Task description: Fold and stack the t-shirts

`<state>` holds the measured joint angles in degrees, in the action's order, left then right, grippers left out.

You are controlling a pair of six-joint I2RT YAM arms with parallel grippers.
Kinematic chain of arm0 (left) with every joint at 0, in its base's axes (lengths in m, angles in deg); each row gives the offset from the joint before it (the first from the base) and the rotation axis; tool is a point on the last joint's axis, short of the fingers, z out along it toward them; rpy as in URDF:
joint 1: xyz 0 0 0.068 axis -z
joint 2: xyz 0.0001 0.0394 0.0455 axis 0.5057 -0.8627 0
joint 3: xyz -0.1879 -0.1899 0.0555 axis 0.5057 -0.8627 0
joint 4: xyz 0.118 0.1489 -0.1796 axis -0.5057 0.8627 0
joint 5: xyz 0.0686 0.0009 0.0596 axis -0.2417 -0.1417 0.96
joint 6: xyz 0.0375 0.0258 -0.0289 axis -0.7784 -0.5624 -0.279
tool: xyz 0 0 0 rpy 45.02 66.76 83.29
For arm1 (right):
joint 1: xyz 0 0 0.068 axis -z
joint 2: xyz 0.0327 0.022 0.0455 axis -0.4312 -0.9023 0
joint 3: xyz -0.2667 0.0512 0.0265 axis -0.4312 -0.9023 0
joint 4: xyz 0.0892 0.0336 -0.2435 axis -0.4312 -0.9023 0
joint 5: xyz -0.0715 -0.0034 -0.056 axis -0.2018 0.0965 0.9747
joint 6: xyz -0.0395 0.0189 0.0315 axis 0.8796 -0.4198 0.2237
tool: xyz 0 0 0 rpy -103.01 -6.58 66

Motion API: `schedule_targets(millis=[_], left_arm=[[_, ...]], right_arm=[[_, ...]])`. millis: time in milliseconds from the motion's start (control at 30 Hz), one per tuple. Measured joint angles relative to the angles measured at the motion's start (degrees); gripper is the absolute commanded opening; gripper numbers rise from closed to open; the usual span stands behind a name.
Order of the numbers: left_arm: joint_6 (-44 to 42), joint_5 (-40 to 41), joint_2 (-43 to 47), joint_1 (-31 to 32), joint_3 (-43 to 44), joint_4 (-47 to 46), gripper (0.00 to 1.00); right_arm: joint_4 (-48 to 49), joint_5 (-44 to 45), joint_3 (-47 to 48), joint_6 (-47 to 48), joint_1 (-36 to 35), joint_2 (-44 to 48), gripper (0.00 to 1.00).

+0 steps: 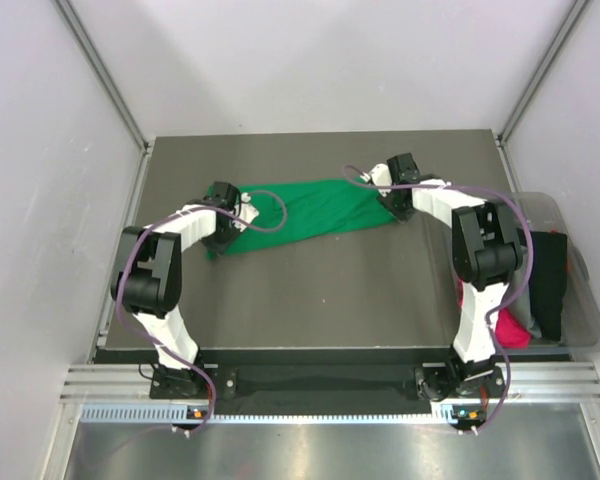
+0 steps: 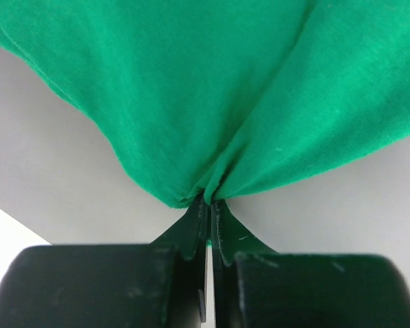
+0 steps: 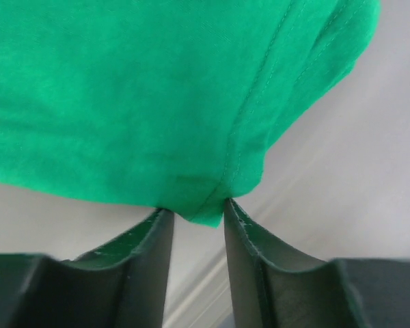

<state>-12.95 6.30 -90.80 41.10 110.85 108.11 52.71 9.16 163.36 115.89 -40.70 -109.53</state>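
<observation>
A bright green t-shirt (image 1: 310, 210) lies stretched left to right across the dark table, bunched into a long band. My left gripper (image 1: 240, 216) is at its left end, shut on a pinched fold of the green fabric (image 2: 212, 102); the jaws (image 2: 210, 201) meet with cloth between them. My right gripper (image 1: 394, 212) is at the shirt's right end. Its jaws (image 3: 195, 213) stand apart, with a corner of the green shirt (image 3: 157, 102) hanging between the tips, not clamped.
A clear plastic bin (image 1: 583, 330) stands off the table's right edge, holding a black shirt (image 1: 548, 275) and a magenta-pink one (image 1: 510, 328). Pale walls enclose the table (image 1: 310, 300) on the left, back and right.
</observation>
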Motion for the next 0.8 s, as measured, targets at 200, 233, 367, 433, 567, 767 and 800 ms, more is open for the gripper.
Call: schedule_targets(millis=[200,233,367,433,567,767,800], left_arm=[[-0.11,0.44,-1.62,-0.83,2.01,0.13,0.00],[-0.24,0.68,-2.21,-1.05,2.73,0.17,0.00],[-1.42,1.77,-6.03,-2.36,7.65,0.17,0.00],[-2.25,2.58,-9.29,-3.23,12.13,0.15,0.00],[-3.72,3.63,-16.74,-4.72,22.67,-1.20,0.00],[-5.29,5.84,-24.81,-5.40,35.08,-2.75,0.00],[-5.51,6.27,-25.66,-5.40,36.54,-2.80,0.02]], right_arm=[[0.22,0.81,0.74,0.76,0.00,-1.36,0.00],[0.20,0.72,0.74,0.81,0.02,-1.33,0.00],[0.90,-0.83,-2.54,1.49,-0.11,1.01,0.01],[0.26,-2.56,-6.27,1.92,-0.61,4.13,0.02],[-4.02,-5.42,-13.05,2.99,-3.17,10.62,0.03],[-12.13,-11.02,-16.00,4.33,-9.75,18.21,0.04],[-13.09,-11.85,-15.98,4.48,-10.51,19.12,0.04]])
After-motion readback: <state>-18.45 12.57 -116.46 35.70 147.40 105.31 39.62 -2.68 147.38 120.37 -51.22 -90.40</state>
